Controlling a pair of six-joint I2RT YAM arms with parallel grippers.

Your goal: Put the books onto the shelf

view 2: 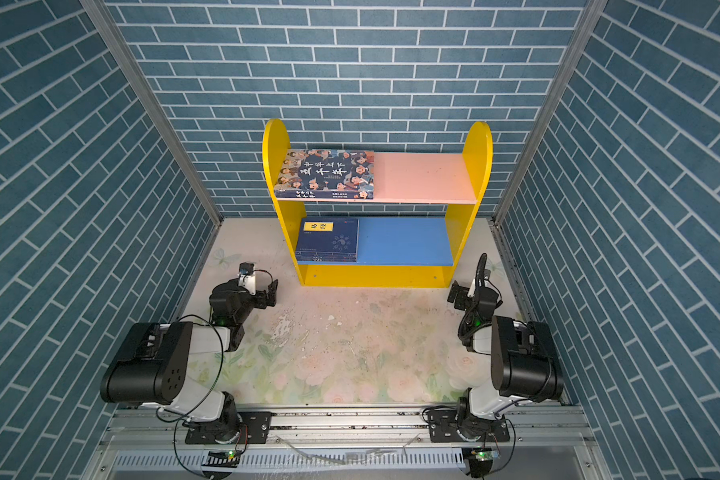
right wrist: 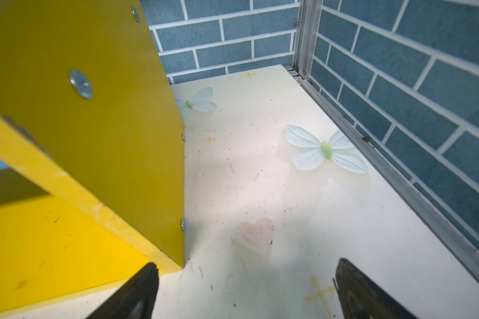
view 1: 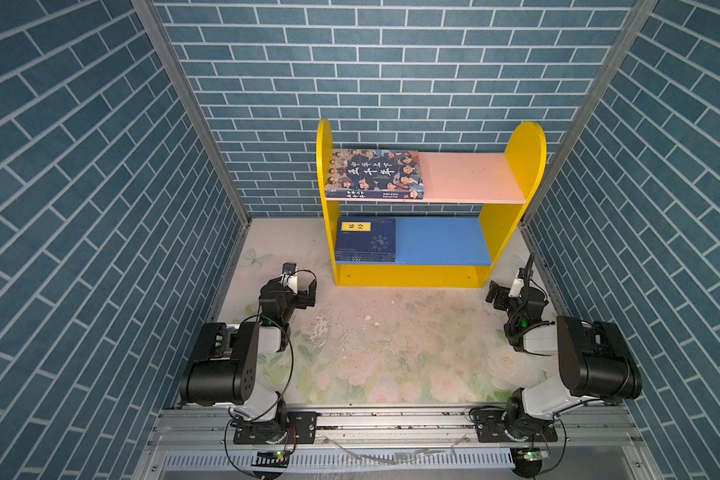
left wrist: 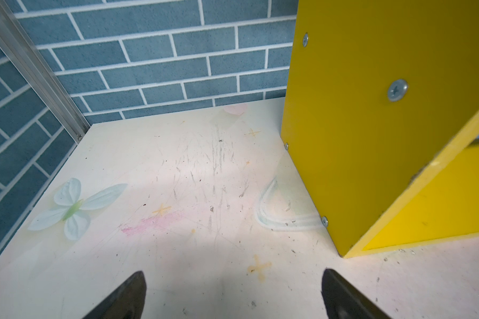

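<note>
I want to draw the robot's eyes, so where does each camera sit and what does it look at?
Top views: high above the front, looking down at the shelf, books, left arm and right arm.
Left wrist: on the left arm, low over the table, facing the shelf's left panel; open left gripper shows.
Right wrist: on the right arm, facing the shelf's right panel; open right gripper shows.
Shared: both wrist views see the shelf and brick wall.

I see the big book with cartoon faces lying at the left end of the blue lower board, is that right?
Not quite: the cartoon-face book lies at the left end of the pink upper board, not the blue one, as both top views show.
</note>
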